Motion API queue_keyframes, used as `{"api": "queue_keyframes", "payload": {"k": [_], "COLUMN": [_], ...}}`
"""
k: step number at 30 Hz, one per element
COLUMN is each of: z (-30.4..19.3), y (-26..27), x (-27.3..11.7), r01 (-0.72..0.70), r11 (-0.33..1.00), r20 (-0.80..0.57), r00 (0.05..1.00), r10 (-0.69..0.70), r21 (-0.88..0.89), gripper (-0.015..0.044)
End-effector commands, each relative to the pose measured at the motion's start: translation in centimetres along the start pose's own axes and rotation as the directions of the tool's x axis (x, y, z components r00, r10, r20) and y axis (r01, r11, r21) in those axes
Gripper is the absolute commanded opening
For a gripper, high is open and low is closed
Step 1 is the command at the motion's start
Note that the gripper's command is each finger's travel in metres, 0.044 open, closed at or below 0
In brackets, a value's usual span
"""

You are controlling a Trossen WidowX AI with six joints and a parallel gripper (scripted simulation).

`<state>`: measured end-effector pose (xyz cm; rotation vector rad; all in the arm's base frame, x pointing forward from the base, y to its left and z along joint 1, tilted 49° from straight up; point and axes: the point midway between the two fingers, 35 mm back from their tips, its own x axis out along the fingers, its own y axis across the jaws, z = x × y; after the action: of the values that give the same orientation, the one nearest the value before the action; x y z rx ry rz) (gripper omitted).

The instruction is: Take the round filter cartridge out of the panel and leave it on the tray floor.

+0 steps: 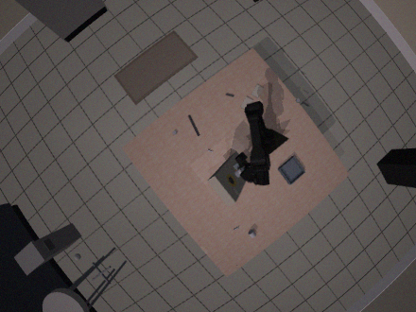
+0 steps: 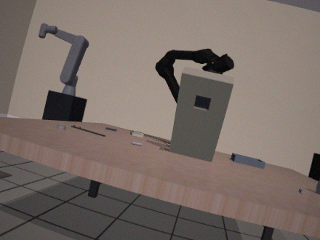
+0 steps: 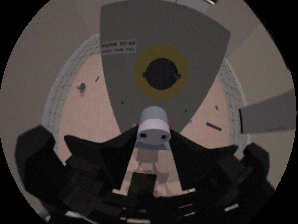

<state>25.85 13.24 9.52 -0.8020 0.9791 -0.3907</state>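
Note:
The filter cartridge is a pale grey cylinder, out of the panel, with two dark slots on the end toward the wrist camera. My gripper is shut on it, one black finger on each side. The service panel stands upright on the table; its round socket is dark and empty inside a yellow ring. The gripper is high, near the panel's top in the exterior view, which hides the cartridge. The blue-grey tray lies empty on the table beside the panel.
The panel is a tall obstacle close to the gripper. Small items lie about the table, among them a dark rod, a pale block and a small grey cylinder. Another robot arm stands behind the table.

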Motion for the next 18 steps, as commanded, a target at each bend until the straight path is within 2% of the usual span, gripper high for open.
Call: {"api": "queue_keyframes", "payload": {"k": [1, 10, 18], "z": [0.4, 0.3, 0.5], "y": [0.3, 0.1, 2.9], "x": [-2.2, -6.8, -6.7], "r01": [-0.011, -0.003, -0.004], "r11": [1.000, 1.000, 1.000], "r20": [0.009, 0.009, 0.009], "r00": [1.000, 1.000, 1.000], "r10": [0.011, 0.003, 0.004], "r21": [0.006, 0.006, 0.008], "gripper": [0.0000, 0.0000, 0.0000]}}
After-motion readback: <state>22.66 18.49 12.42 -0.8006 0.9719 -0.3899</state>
